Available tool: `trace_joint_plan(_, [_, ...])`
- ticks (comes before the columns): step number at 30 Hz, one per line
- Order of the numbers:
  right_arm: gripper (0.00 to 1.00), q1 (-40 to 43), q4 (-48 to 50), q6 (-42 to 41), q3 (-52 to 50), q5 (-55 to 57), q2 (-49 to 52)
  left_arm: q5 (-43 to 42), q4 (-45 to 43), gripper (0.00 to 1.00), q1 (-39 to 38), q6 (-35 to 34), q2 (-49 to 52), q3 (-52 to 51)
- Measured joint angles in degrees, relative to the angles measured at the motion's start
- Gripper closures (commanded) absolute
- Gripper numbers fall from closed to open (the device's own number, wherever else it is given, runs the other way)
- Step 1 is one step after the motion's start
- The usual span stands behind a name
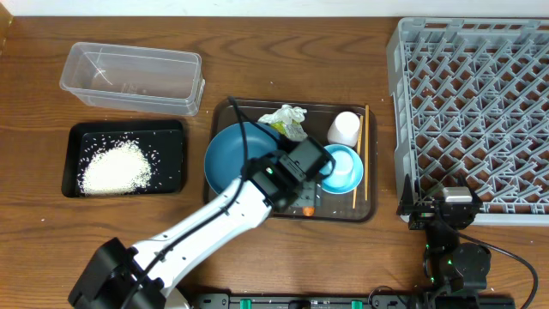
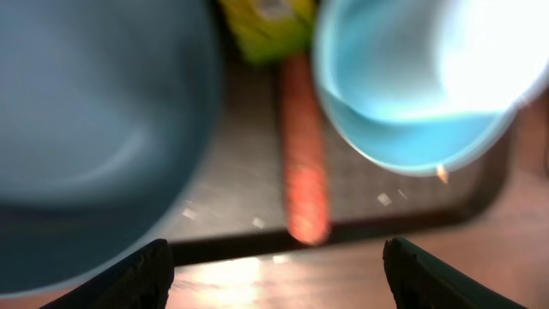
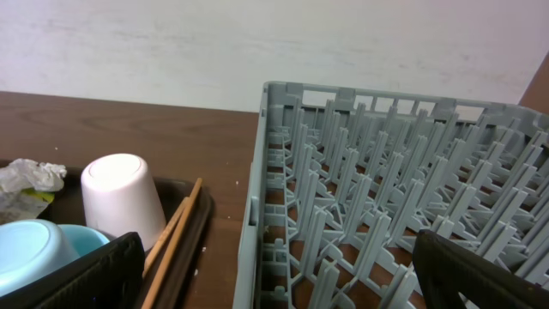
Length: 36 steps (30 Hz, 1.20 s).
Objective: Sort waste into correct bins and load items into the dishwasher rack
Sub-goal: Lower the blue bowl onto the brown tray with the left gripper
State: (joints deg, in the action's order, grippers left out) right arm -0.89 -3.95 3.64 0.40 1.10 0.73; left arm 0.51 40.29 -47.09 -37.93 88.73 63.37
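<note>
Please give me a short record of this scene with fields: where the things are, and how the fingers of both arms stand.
black tray: holds the rice
clear tub: behind black tray
serving tray: dark blue dish, light blue bowl, inverted white cup, chopsticks, tissue, wrapper, carrot
carrot: between dish and bowl
rack: right of serving tray, no dishes inside
left fingers: open, over carrot
right fingers: open, near rack's front corner

Wooden table. Directly on it: clear tub back left, black tray just in front of it, brown serving tray centre, grey rack right.
</note>
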Motion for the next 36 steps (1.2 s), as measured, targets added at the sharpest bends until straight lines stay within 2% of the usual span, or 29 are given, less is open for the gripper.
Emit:
trace_joint_plan(6, [0.01,0.00,0.00,0.02,0.00,-0.02,0.00,4.11,3.34,0.19,9.92,-0.28,-3.65,0.09])
trace_joint_plan(8, [0.01,0.00,0.00,0.00,0.00,0.00,0.00,4.92,5.40,0.09,14.16,-0.46,-6.05,0.24])
trace_joint_plan(10, [0.01,0.00,0.00,0.00,0.00,-0.02,0.00,5.51,8.55,0.05,18.12,-0.81,-8.11,0.48])
trace_joint_plan(14, [0.01,0.00,0.00,0.02,0.00,0.00,0.00,5.88,13.31,0.02,22.27,-1.05,-9.11,0.70])
trace_joint_plan(36, [0.01,0.00,0.00,0.02,0.00,-0.02,0.00,5.90,15.34,0.00,23.10,-1.07,-9.01,0.70])
